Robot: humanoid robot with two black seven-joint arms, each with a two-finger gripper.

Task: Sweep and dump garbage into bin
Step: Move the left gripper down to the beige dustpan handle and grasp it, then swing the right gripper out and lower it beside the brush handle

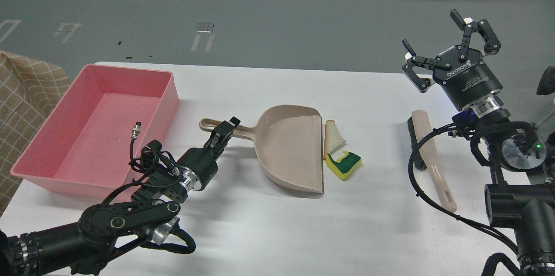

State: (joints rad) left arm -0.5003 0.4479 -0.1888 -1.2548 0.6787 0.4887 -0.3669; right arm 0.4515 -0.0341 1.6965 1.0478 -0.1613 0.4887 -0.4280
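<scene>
Sweeping task at an early stage. The left tool (224,130) is at the handle of the one beige dustpan (291,148), its fingers close around it; whether they actually pinch the handle cannot be told from this angle. The right tool (451,52) is raised above the tabletop (269,232), fingers spread wide and holding nothing. The single brush (427,154) lies untouched on the tabletop below it.

Two pieces of garbage are present: one bread slice (334,138) and one yellow-and-green sponge (344,165), both lying just beside the dustpan's open edge, neither inside it. The one pink bin (171,93) stands at the left, apart from the dustpan, with no garbage in it. Judged remaining: taking up the brush, sweeping both pieces into the dustpan, and tipping them into the bin.
</scene>
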